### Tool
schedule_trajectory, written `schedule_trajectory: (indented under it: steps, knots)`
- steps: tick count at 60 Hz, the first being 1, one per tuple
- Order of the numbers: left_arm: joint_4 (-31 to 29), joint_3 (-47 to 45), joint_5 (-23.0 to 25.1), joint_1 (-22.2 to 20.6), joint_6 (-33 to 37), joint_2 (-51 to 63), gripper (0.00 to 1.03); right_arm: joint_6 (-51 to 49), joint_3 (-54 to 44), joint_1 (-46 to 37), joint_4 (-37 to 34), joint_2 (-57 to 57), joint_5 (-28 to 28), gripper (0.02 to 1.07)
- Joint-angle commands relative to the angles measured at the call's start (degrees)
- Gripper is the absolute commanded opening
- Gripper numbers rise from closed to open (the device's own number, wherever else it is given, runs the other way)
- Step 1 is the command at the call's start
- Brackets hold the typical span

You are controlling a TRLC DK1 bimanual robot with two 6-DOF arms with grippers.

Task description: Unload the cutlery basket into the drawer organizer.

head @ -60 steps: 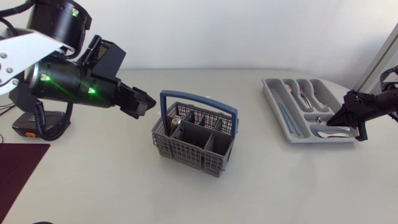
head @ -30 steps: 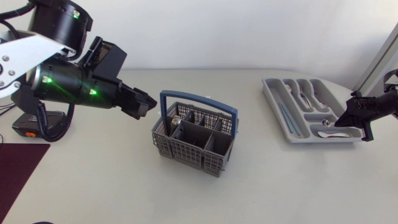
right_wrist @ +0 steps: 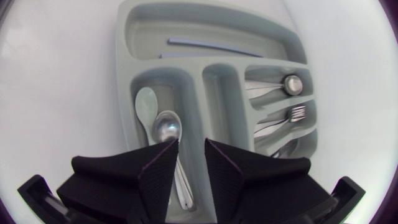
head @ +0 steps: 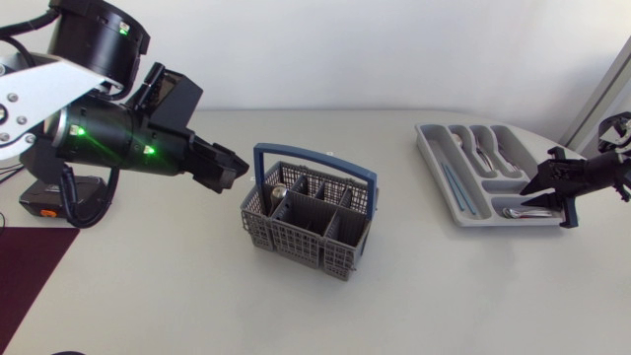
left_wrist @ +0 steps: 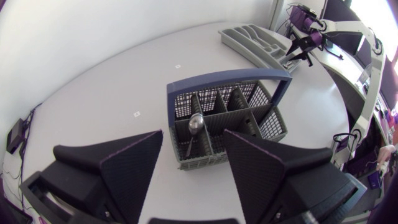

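The grey cutlery basket with a blue handle stands mid-table, and one spoon leans in its front-left cell. My left gripper hovers open just left of the basket; in its wrist view the spoon and the basket lie ahead of the gripper. At the far right is the grey organizer. My right gripper sits over its near end. In the right wrist view that gripper stands open over a metal spoon, which lies in a compartment beside a pale spoon.
Forks and spoons fill the organizer's short compartments, and thin blue sticks lie in its long one. A black box with a cable and a dark red mat sit at the table's left.
My right gripper's fingers have parted over the organizer, leaving the metal spoon lying in its compartment. The left arm has hardly moved.
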Motion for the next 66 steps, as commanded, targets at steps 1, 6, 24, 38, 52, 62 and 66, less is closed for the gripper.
schedule_trajectory:
  steps: [1,6,24,38,52,62,66]
  knots:
    - [0.1,-1.2,-0.3,-0.2,1.3,-1.1,0.69,1.5,-2.6,0.5,0.1,-6.8,-1.8,0.48]
    - [0.1,-1.5,-0.3,-0.1,1.9,-1.5,0.69,3.5,-6.9,1.0,-0.3,-14.4,-5.1,0.49]
    - [1.8,-4.0,-0.1,-1.3,6.2,-1.4,0.69,17.8,-22.9,10.9,-0.9,-38.8,-8.9,0.49]
    - [4.7,-6.6,2.2,-0.4,11.9,-1.0,0.69,40.9,-28.5,27.6,-1.1,-51.5,-7.7,0.53]
    - [8.5,-10.3,5.3,6.6,16.9,0.9,0.69,63.2,-29.0,44.2,0.7,-57.4,-1.0,0.53]
    - [9.4,-11.1,7.0,11.8,21.3,6.9,0.68,72.1,-31.9,55.0,2.7,-58.2,4.5,0.53]
    - [10.3,-11.5,8.1,12.7,21.9,8.4,0.68,73.1,-33.9,58.1,4.6,-58.2,6.5,0.53]
